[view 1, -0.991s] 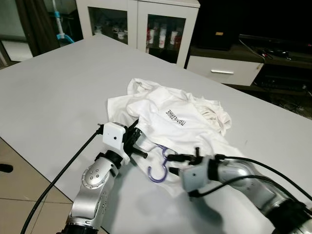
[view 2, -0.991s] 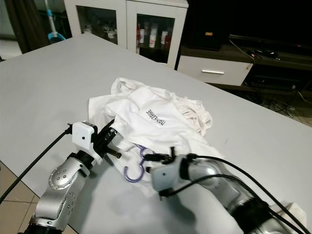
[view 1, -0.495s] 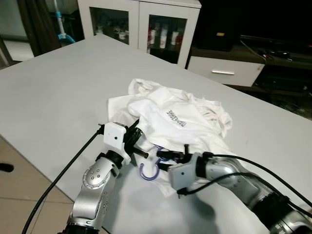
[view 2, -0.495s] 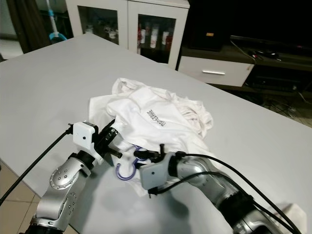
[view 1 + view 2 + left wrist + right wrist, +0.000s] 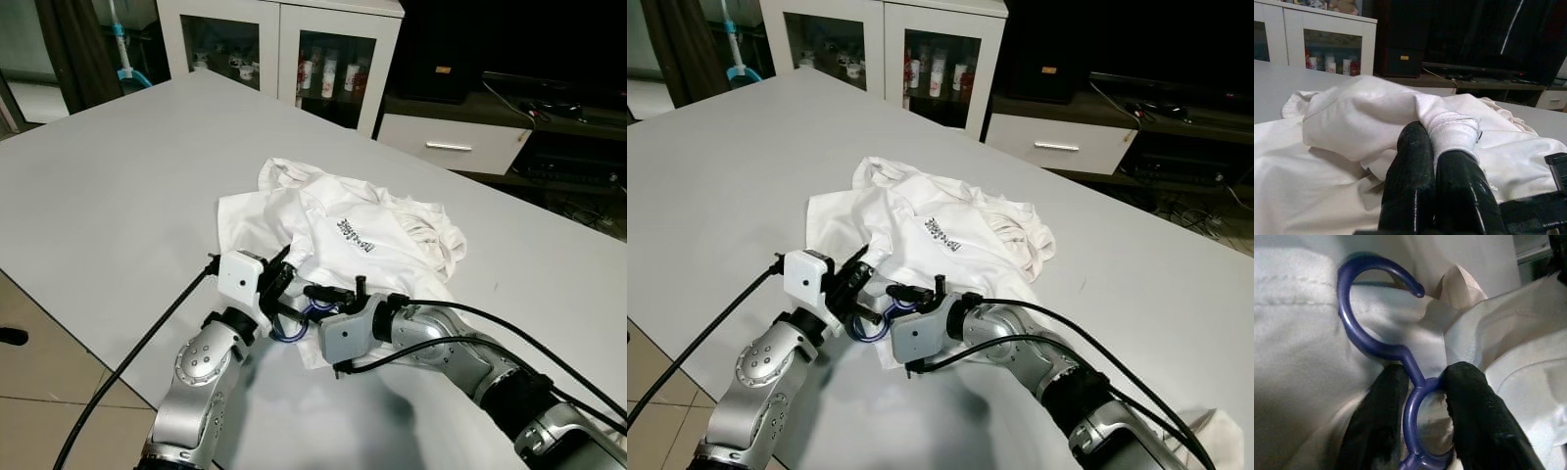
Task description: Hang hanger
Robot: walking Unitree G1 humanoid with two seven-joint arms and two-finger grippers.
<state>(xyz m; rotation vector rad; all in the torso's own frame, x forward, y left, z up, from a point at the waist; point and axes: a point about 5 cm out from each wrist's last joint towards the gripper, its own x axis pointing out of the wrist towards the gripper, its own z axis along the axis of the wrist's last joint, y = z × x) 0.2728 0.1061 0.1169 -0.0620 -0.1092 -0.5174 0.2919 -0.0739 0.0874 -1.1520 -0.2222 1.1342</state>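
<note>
Two grippers at work, near table edge [image 5: 88, 323]. Left gripper [image 5: 1437, 147], pinched shut on white shirt [image 5: 343, 230] collar. Right gripper [image 5: 1420, 382], clamped on purple hanger [image 5: 1376, 333] neck, hook poking out just right of left gripper. Probably mid-dressing; next, seating hanger, then lifting. Beyond: cabinet [image 5: 294, 49]. In the way: bunched fabric.

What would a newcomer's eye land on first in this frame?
A crumpled white shirt lies on the grey table, with both silver arms meeting at its near edge. The right pincer is shut on the neck of a purple hanger whose hook pokes out of the cloth, and the left pincer is shut on a fold of the shirt beside it.
</note>
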